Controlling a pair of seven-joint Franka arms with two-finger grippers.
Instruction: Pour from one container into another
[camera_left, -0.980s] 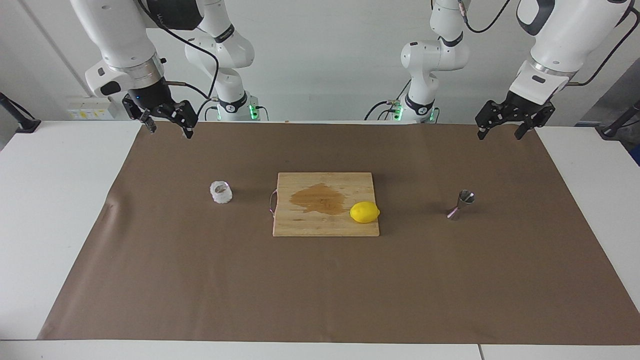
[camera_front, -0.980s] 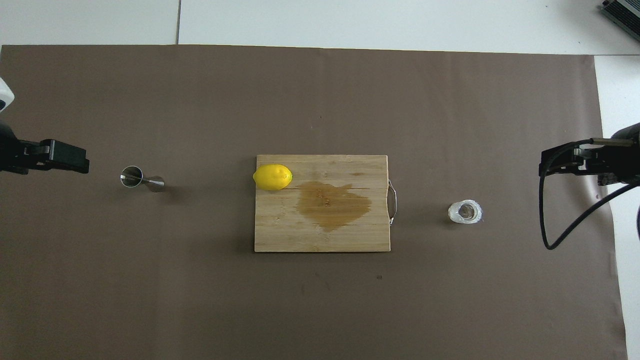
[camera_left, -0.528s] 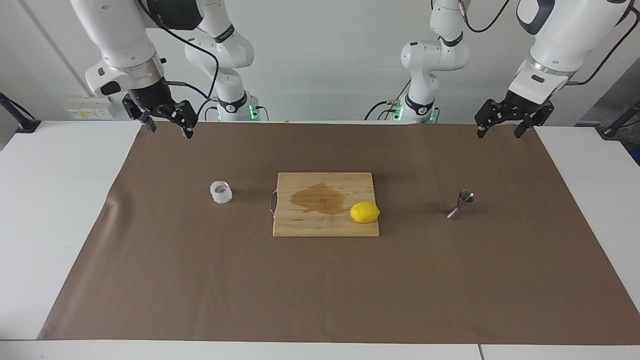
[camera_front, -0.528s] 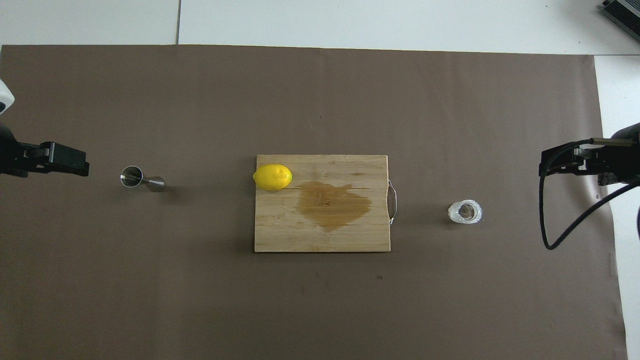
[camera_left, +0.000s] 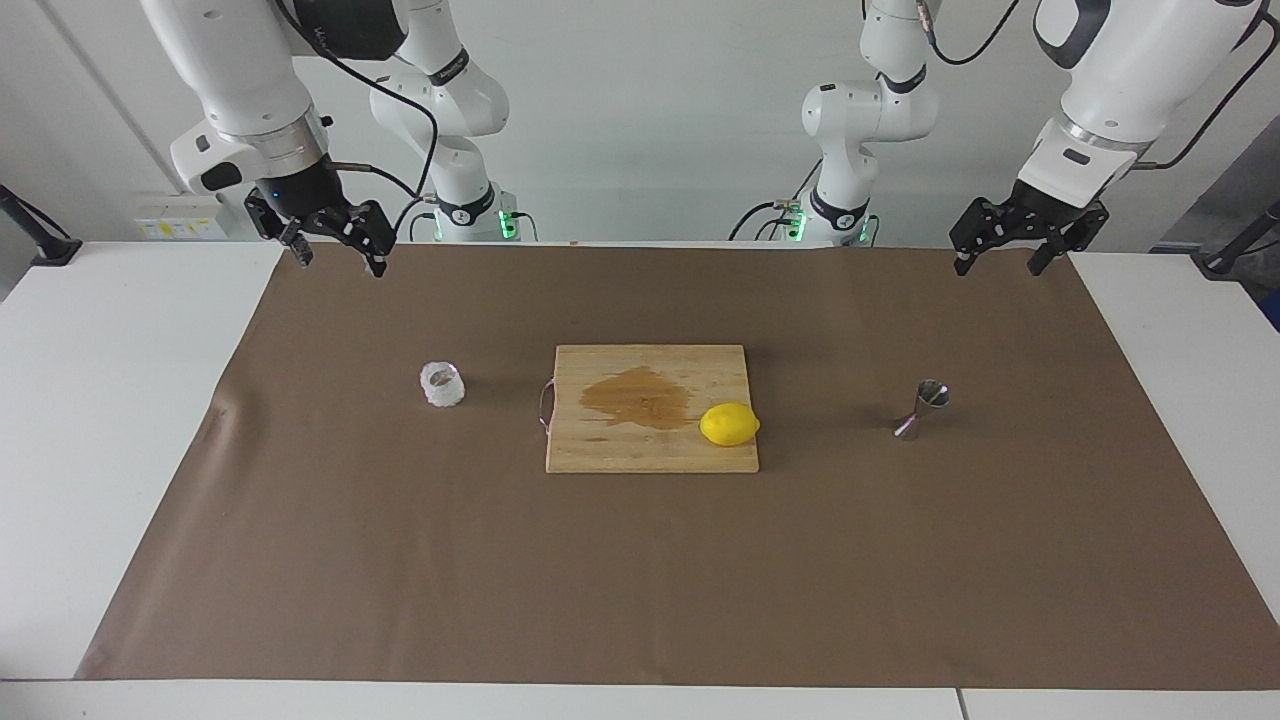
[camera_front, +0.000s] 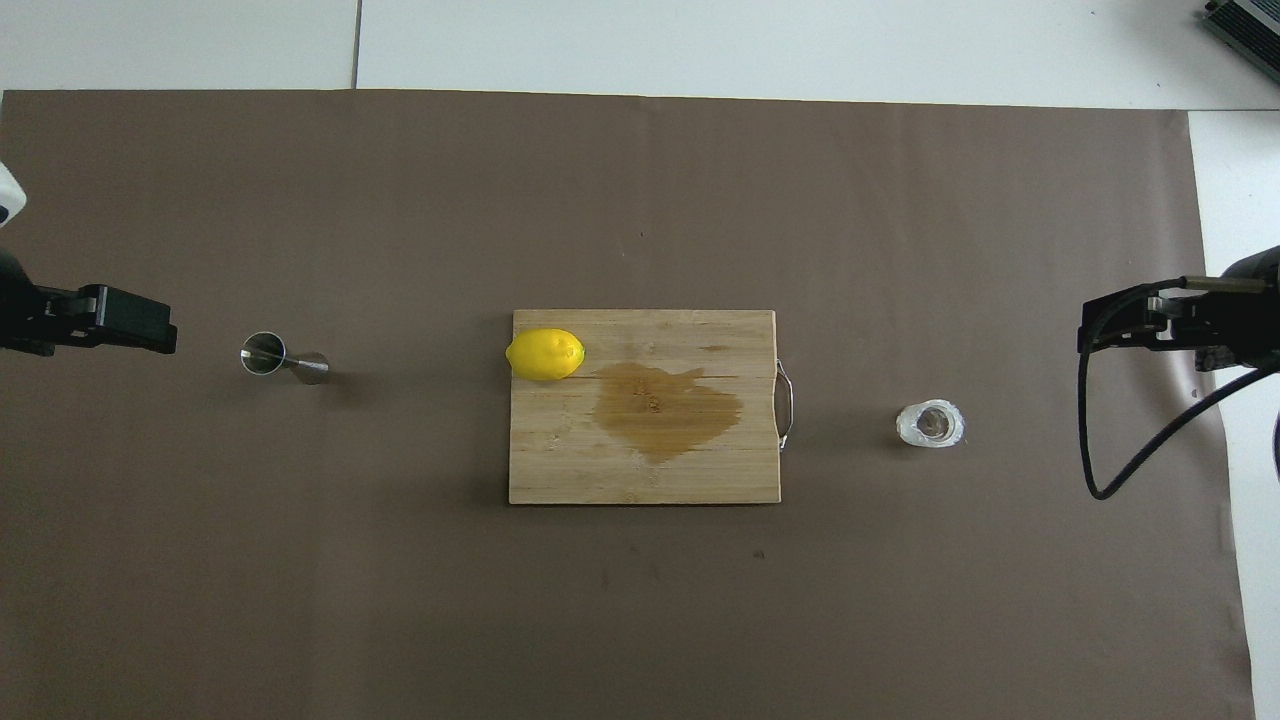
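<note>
The glass cup (camera_left: 442, 384) stood upright on the brown mat (camera_left: 640, 570) toward the right arm's end of the table, well apart from the steel jigger (camera_left: 922, 408), which stood upright toward the left arm's end. Between them lay the wooden cutting board (camera_left: 600, 450), with a lemon (camera_left: 729, 424) at its edge on the jigger's side and a wet stain (camera_left: 636, 398) across its middle.

The right gripper (camera_left: 334, 248) hung raised over the mat's edge by the robots, its fingers released and empty. The left gripper (camera_left: 1001, 250) hung likewise at its own end, fingers spread, holding nothing.

Nothing was grasped yet, so the step in hand looked like the first reach for the cup. It would go best with the right gripper coming down beside the cup and closing across its bumpy wall low enough to keep the rim clear for pouring. The jigger's mouth is small and its waist narrow, so steadying it with the left fingers seemed wise.
</note>
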